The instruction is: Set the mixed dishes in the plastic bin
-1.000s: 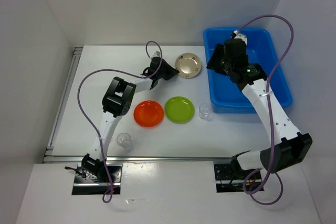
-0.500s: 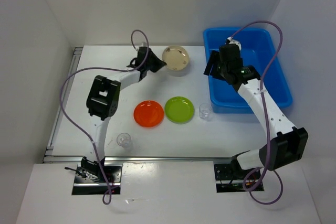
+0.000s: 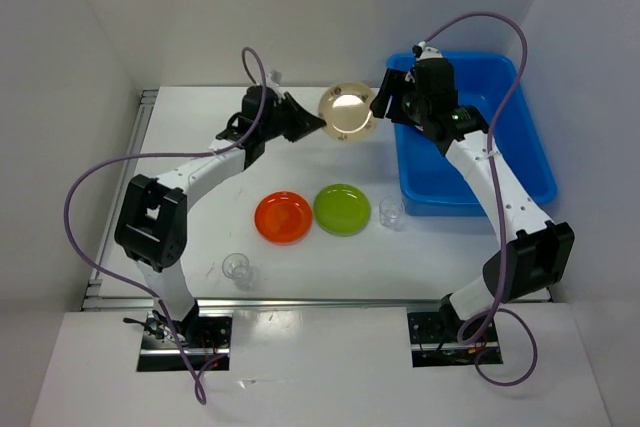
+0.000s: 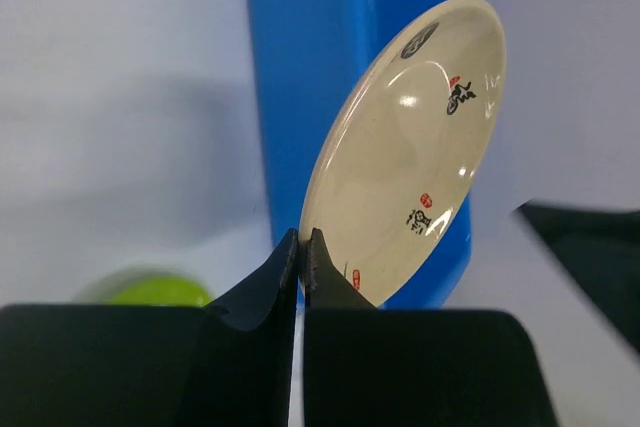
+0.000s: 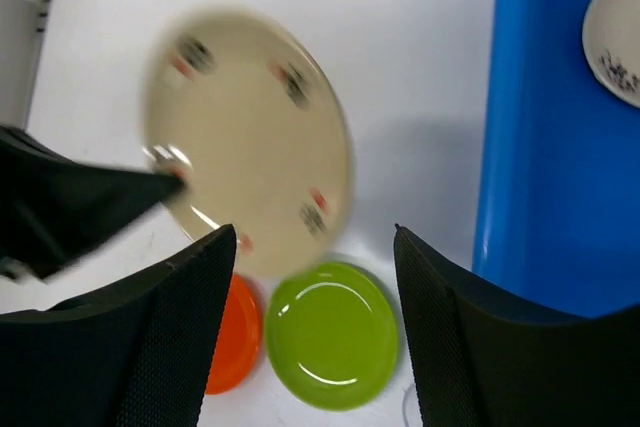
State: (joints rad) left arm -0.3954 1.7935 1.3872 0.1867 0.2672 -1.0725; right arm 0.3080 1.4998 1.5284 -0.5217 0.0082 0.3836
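Held: small round beige plate with dark marks [image 4: 410,147], tilted in the air just left of the large bright blue plastic bin [image 3: 525,147].
Left end effector [image 4: 302,247]: clamped on that plate's rim only.
Right end effector [image 5: 312,237]: fingers apart, empty, facing the plate.
Risk: the thin edge pinch may let the plate swivel or slip to the desk [image 3: 440,257] short of the bin; a nudge from the right end effector could cause it.
Count: beige plates two, the second beige plate [image 5: 615,32] inside the bin; round orange plate [image 3: 283,216] one; round lime green plate [image 3: 342,209] one; small clear cups two, the nearer cup [image 3: 391,211] beside the bin, the farther cup [image 3: 236,266] well left.
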